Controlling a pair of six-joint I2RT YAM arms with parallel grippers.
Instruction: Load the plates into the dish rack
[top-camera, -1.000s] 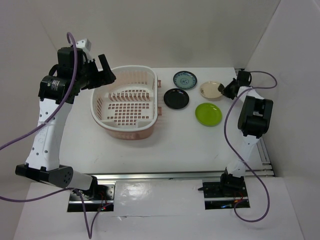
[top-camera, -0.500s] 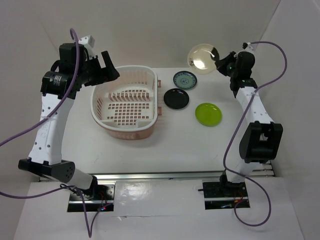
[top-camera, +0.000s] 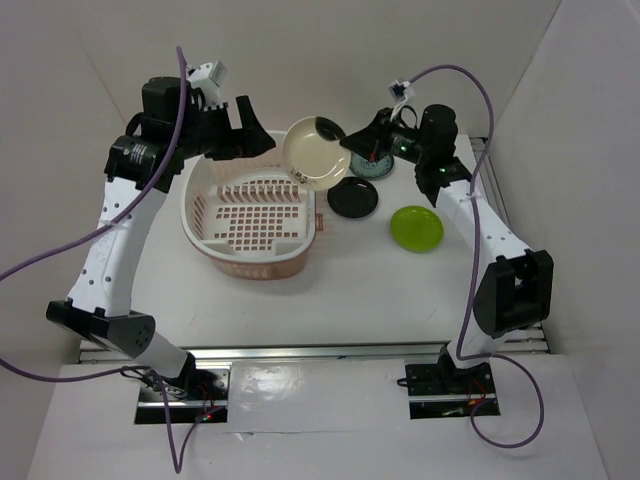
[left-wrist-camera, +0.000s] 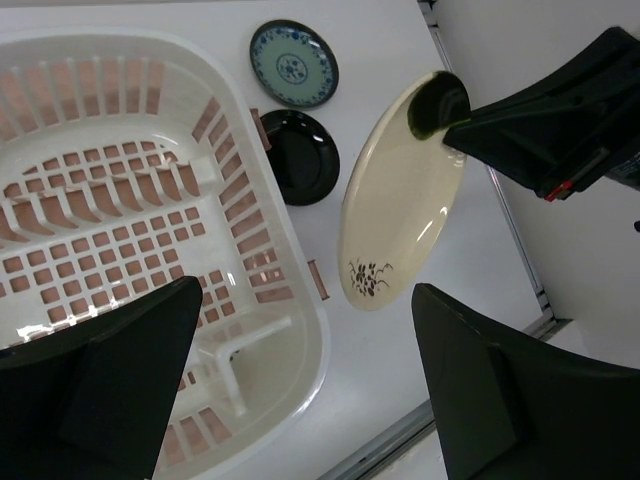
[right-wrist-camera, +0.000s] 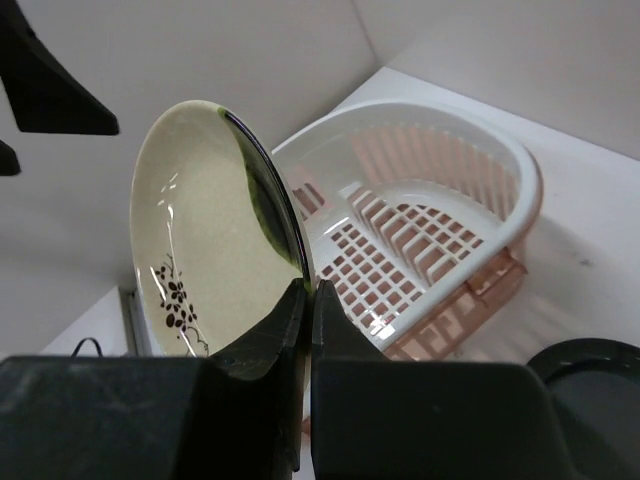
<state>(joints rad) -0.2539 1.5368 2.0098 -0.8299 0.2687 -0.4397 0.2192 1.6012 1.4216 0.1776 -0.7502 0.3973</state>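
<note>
My right gripper (top-camera: 345, 143) is shut on the rim of the cream plate (top-camera: 313, 153) and holds it on edge in the air, over the far right corner of the dish rack (top-camera: 250, 262). The right wrist view shows the jaws (right-wrist-camera: 308, 300) pinching the plate (right-wrist-camera: 200, 220) above the rack (right-wrist-camera: 500, 225). My left gripper (top-camera: 238, 140) is wide open and empty over the rack's far rim, left of the plate (left-wrist-camera: 400, 195). The black plate (top-camera: 353, 198), the lime green plate (top-camera: 417, 228) and the partly hidden blue-green plate (top-camera: 378, 167) lie on the table right of the rack.
The rack (left-wrist-camera: 300, 290) holds no plates; its row of divider prongs (top-camera: 255, 187) stands at the far side. White walls close in the table at the back and sides. A metal rail (top-camera: 330, 350) runs along the near edge.
My right arm lifted the cream plate off the table at the far right and swung it left to the rack's far right corner. My left gripper moved right and up, toward the plate.
</note>
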